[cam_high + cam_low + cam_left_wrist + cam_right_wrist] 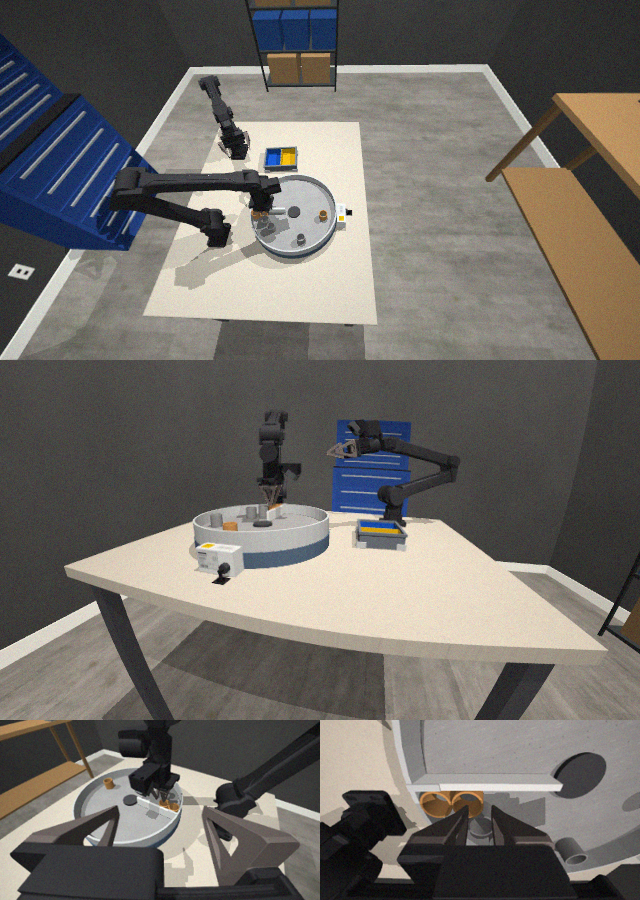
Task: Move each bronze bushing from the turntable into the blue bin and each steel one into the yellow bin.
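on the turntable (334, 231) (309, 523) (410, 764), upright bronze bushings (323, 215) (230, 526) (108, 783) (436, 804)

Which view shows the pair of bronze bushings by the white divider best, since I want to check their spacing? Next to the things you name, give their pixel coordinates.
The right wrist view: both rims of the bronze bushings (256, 215) (275, 507) (169, 805) (452, 804) show there. Left wrist shows them smaller; top and exterior only partly.
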{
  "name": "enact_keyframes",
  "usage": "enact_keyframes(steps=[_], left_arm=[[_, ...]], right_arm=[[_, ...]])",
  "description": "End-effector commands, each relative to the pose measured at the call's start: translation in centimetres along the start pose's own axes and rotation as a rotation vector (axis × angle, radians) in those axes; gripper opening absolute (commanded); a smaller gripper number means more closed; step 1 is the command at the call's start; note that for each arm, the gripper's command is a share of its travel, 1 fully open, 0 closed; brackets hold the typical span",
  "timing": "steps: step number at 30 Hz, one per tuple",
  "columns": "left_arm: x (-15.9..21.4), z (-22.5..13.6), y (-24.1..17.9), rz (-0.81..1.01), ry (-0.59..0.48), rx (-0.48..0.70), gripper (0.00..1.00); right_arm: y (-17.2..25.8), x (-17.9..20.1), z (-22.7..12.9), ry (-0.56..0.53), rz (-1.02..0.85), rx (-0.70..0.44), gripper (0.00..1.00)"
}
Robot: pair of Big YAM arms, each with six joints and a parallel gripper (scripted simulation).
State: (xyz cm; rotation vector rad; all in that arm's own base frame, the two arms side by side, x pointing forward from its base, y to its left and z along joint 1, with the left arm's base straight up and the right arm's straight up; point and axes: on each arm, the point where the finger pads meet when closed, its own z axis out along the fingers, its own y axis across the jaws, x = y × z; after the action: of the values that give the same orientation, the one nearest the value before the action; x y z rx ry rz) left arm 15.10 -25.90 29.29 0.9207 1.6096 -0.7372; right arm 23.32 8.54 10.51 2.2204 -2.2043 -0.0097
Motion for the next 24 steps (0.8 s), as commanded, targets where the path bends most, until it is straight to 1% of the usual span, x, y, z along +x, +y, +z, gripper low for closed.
enact_keyframes(steps=[1,3,5,9,11,14,15,17,18,24], left_arm=[[-1.8,-0.4,0.1,0.0,-0.036,-0.002,1.0],[-1.8,-0.4,0.1,0.0,-0.036,-0.002,1.0],[-1.8,-0.4,0.1,0.0,-0.036,-0.002,1.0],[-1.8,-0.4,0.1,0.0,-0.036,-0.002,1.0],[-1.8,-0.4,0.1,0.0,-0.036,-0.002,1.0],[-1.8,-0.4,0.1,0.0,-0.036,-0.002,1.0],[-1.8,-0.4,0.1,0.0,-0.036,-0.002,1.0],[-1.8,-0.4,0.1,0.0,-0.036,-0.002,1.0],[-1.8,-0.4,0.1,0.0,-0.036,-0.002,1.0],[-1.8,-0.4,0.1,0.0,-0.036,-0.002,1.0]], right_arm=[[-0.2,-0.4,0.1,-0.006,-0.026,0.021,0.29],[-0.3,-0.5,0.6,-0.002,-0.023,0.01,0.29],[-0.8,-0.7,0.5,-0.006,-0.018,0.021,0.29],[-0.3,-0.5,1.6,-0.001,-0.018,0.009,0.29],[-0.8,-0.7,1.4,-0.006,-0.018,0.022,0.29],[-0.3,-0.5,2.3,-0.002,-0.018,0.011,0.29],[-1.1,-0.8,1.5,-0.011,-0.018,0.035,0.21],[-1.1,-0.8,1.5,-0.011,-0.018,0.035,0.21],[-1.2,-0.8,1.2,-0.014,-0.023,0.043,0.14],[-0.9,-0.7,1.2,-0.012,-0.024,0.038,0.05]])
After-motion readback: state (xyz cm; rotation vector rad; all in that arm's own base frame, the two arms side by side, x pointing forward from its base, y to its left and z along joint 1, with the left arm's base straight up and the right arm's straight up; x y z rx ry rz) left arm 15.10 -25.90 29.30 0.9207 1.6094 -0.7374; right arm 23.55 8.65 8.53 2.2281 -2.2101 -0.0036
